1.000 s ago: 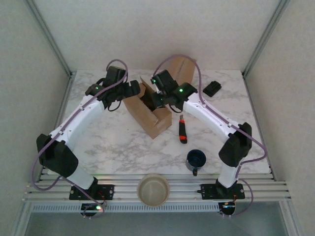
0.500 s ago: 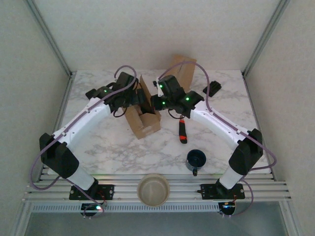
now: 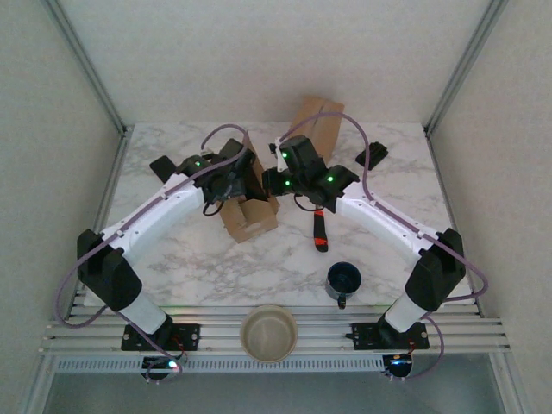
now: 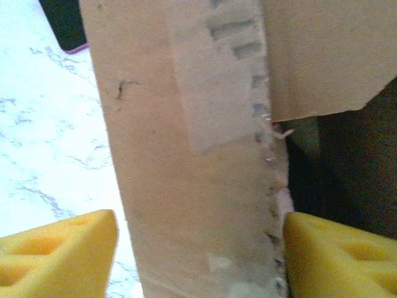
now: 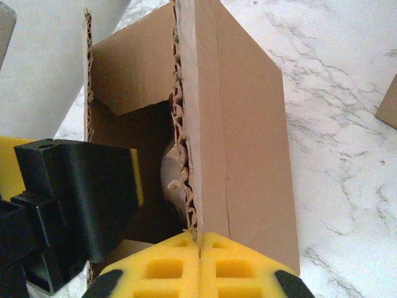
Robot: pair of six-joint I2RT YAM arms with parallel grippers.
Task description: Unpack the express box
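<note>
Pinching the ragged upper edge of one panel of the brown corrugated cardboard express box (image 3: 250,217), the right gripper (image 5: 198,259) has its yellow foam pads pressed together, with the cardboard edge running in between them. The box stands open on the white marble-patterned worktop (image 3: 224,272), directly under the two grippers, which meet over it from opposite sides. Just left of the right gripper, inside the dark opening, a pale rounded thing (image 5: 170,166) shows against the panel, too shadowed to make out. The left gripper (image 4: 198,261) has its yellow pads spread wide, one on each side of another cardboard panel that bears a strip of torn tape; whether the pads touch the cardboard cannot be told. Beyond the right gripper, toward the back wall, a second brown cardboard piece (image 3: 315,121) stands upright. To the right gripper's right lies a small black object (image 3: 373,155). Nearer the arm bases from the right gripper, a black-and-red utility knife (image 3: 321,229) lies just beside the box, then comes a dark blue mug (image 3: 343,279), and a cream round bowl (image 3: 268,332) sits at the near edge.
</note>
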